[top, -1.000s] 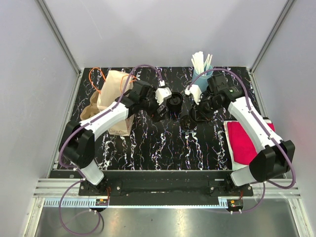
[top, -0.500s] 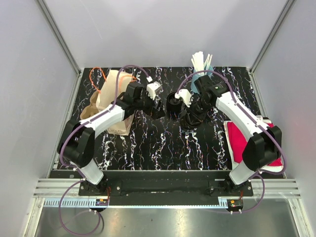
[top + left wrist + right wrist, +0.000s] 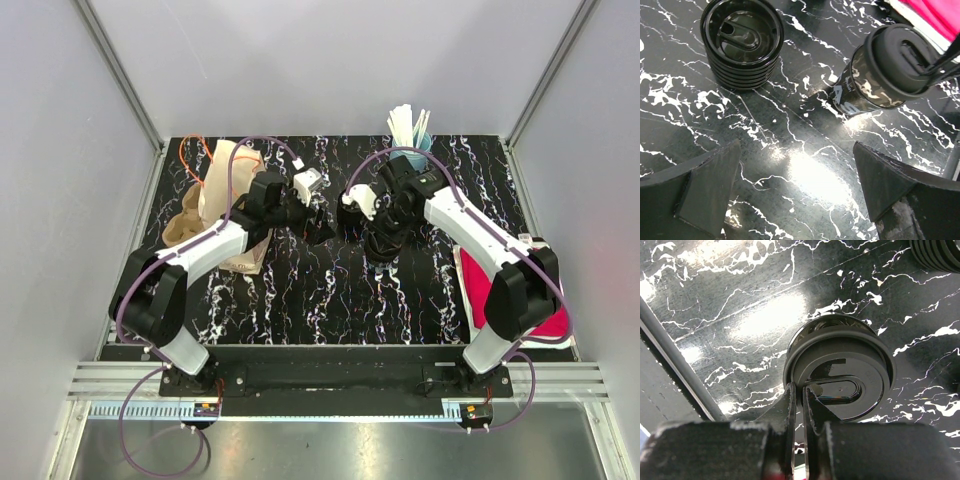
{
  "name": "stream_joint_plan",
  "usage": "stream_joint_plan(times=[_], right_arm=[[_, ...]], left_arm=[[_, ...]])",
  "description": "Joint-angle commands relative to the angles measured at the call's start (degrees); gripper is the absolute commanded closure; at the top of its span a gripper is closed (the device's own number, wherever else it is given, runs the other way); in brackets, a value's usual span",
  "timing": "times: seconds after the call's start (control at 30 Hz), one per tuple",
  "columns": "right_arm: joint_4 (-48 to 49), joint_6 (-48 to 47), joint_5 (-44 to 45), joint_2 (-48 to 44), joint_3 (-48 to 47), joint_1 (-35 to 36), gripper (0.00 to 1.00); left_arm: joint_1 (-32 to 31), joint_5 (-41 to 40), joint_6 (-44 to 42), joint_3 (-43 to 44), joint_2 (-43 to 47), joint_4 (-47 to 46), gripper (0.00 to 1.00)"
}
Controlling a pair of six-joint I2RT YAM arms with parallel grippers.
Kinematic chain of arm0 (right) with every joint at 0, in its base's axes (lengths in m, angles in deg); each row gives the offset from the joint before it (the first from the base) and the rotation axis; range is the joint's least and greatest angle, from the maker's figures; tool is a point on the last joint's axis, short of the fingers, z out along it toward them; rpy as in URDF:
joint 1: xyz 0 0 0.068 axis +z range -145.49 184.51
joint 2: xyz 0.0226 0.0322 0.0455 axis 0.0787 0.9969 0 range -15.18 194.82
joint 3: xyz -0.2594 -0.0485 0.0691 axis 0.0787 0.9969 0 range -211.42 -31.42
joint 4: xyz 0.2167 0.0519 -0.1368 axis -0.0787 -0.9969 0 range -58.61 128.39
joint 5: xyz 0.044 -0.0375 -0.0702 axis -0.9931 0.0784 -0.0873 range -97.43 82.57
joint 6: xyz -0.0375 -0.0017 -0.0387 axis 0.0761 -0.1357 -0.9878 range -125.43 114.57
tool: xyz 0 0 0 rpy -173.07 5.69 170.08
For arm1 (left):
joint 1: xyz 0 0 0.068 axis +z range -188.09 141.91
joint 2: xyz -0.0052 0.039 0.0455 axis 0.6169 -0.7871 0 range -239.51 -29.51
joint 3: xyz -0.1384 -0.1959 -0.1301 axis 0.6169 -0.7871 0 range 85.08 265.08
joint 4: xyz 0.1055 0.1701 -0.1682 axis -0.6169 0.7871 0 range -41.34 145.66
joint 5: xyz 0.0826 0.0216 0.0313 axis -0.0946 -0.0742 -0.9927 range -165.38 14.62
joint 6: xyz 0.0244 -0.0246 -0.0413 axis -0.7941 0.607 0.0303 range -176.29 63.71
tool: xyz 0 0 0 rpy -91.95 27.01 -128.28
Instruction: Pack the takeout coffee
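Hovering with left gripper (image 3: 795, 172) released wide over the bench (image 3: 790, 125), lid stack (image 3: 742, 42) and coffee cup (image 3: 865, 85) ahead; holding right gripper (image 3: 799, 395) clenched at its lid (image 3: 850, 375) rim.

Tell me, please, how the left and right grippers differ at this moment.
The left gripper stands wide open; the right gripper is shut. The left gripper hangs empty above the table; the right gripper's tips sit at the lidded coffee cup's rim. Only the right points roughly downward.
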Motion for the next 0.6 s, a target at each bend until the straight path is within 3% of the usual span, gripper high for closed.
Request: stream_joint_plan(times=[0.0, 0.57], right_arm=[[2.4, 0.9, 1.8, 0.2, -2.2, 0.9, 0.98], [2.0, 1.3, 3.0, 1.8, -2.1, 2.2, 0.98]], left_arm=[[0.1, 3.4, 0.6, -0.4, 0.6, -4.1, 0.01], [-0.4, 4.8, -2.1, 7.6, 10.2, 3.9, 0.01]])
